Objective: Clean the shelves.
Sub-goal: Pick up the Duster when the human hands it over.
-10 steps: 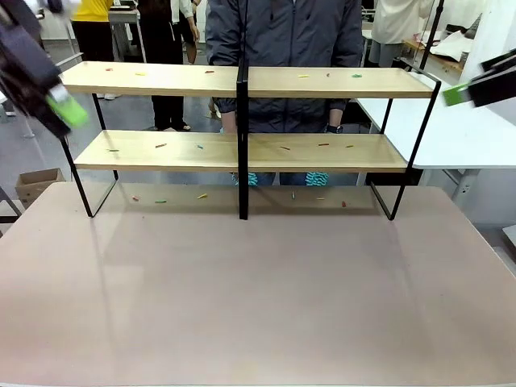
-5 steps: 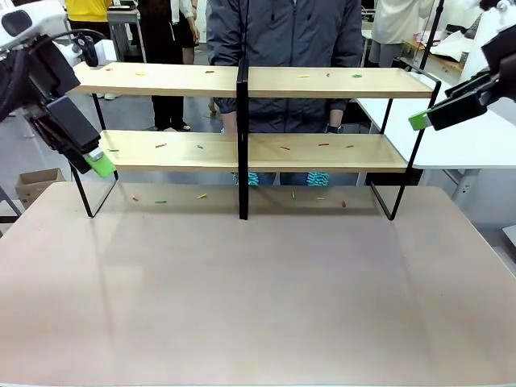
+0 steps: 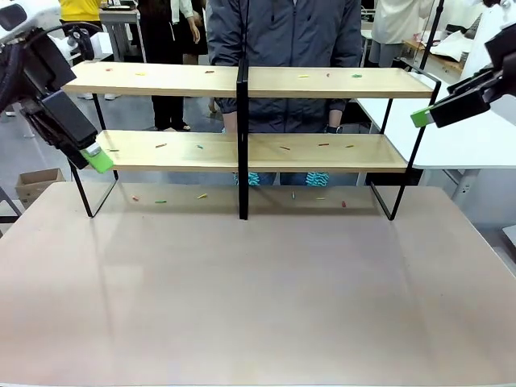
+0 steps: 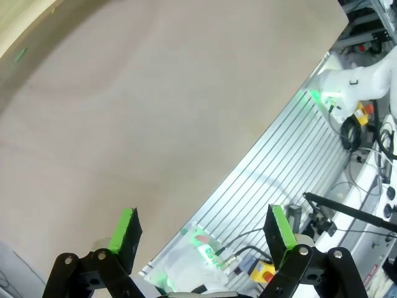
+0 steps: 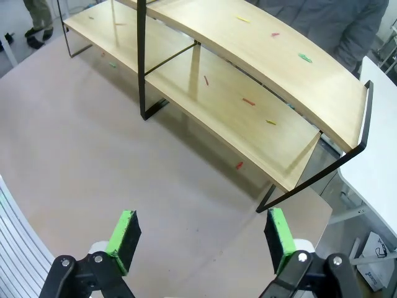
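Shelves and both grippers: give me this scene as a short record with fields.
shelves: two-tier wooden boards on a black frame, standing at the far side of the table
litter: small coloured scraps on both boards and on the table beneath
left gripper: open, empty, at the shelves' left end beside the lower board
right gripper: open, empty, off the shelves' right end, between the two board heights
person: standing behind the shelves
progress: boards not yet cleared
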`<control>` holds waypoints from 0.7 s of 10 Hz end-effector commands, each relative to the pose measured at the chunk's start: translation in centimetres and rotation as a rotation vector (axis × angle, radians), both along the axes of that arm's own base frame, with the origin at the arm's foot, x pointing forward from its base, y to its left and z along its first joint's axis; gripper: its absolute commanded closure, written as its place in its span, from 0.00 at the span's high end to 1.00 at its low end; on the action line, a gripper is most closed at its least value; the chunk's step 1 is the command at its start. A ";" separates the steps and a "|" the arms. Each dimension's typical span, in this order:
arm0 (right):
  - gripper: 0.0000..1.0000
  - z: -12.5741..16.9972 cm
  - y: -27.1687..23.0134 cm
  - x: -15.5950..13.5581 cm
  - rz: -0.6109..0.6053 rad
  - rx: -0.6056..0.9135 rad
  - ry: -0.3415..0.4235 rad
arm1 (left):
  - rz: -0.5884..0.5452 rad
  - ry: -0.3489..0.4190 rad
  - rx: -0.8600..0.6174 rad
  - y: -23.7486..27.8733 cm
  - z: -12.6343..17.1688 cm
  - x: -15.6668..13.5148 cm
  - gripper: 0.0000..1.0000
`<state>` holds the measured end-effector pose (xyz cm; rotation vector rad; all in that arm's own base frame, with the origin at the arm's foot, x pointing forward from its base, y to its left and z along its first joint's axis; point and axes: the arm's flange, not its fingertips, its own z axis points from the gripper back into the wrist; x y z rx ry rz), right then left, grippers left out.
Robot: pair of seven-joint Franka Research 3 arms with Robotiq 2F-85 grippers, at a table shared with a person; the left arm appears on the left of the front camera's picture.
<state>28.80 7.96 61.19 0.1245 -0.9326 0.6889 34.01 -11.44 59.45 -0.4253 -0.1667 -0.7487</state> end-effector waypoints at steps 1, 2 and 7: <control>1.00 0.0 -0.1 0.1 0.010 0.022 -0.008 | 0.000 0.000 0.000 0.0 0.0 0.0 1.00; 1.00 0.0 0.0 0.0 0.000 0.000 0.000 | -0.050 -0.346 -0.101 -0.3 3.7 -6.3 1.00; 1.00 4.5 -0.4 -3.1 -0.111 0.196 0.118 | 0.180 -0.788 -0.270 1.5 3.9 -12.2 1.00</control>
